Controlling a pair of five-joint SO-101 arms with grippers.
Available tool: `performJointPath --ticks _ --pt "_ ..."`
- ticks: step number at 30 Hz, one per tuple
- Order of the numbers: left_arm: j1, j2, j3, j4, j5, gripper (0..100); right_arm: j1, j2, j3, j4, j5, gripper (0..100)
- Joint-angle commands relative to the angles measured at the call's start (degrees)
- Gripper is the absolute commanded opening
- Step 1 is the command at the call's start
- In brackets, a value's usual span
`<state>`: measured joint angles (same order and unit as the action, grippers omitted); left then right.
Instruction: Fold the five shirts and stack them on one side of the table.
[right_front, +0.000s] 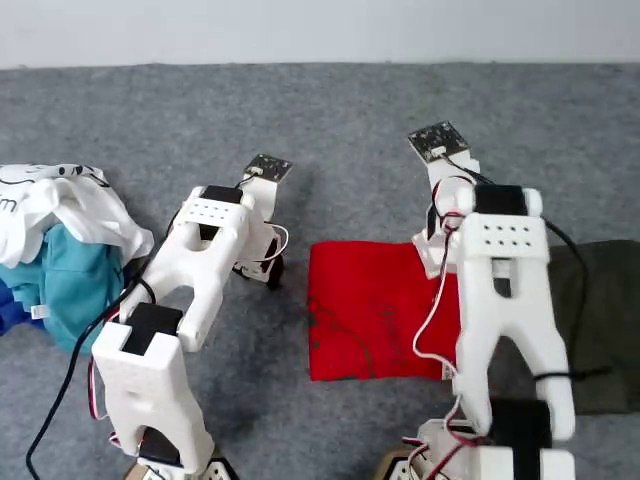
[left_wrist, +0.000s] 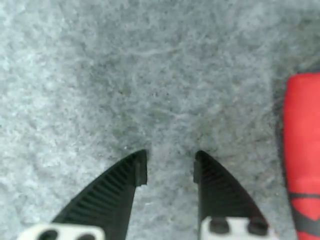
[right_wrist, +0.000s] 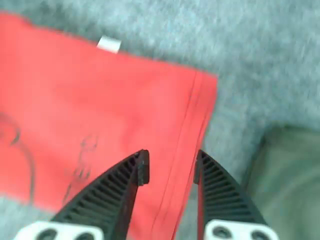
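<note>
Right claw (right_wrist: 170, 166) over red shirt (right_wrist: 90, 100) edge

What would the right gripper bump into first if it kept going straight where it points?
Probably the red shirt: the right gripper points down at its hemmed edge with its jaws open, though how far above it sits is unclear.

Folded shirt (right_front: 365, 310) centre, second shirt (right_front: 600, 320) right, shirt pile (right_front: 55, 245) far left
</note>
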<state>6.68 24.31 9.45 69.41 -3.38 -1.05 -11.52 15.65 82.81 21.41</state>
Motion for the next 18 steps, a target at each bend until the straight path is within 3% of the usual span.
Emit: performJointPath --ticks 1,4,18 --pt "-3.7 -0.9 0.1 -1.8 0.4 13 0.7 -2.5 -2.0 6.1 -3.6 21.8" --pt "-3.7 -0.9 0.1 -1.8 0.4 13 0.7 0.3 -2.0 7.9 -5.1 27.7" --pt "-3.7 -0.9 0.1 -1.6 0.4 13 1.5 17.3 -3.3 10.0 -4.4 27.9"
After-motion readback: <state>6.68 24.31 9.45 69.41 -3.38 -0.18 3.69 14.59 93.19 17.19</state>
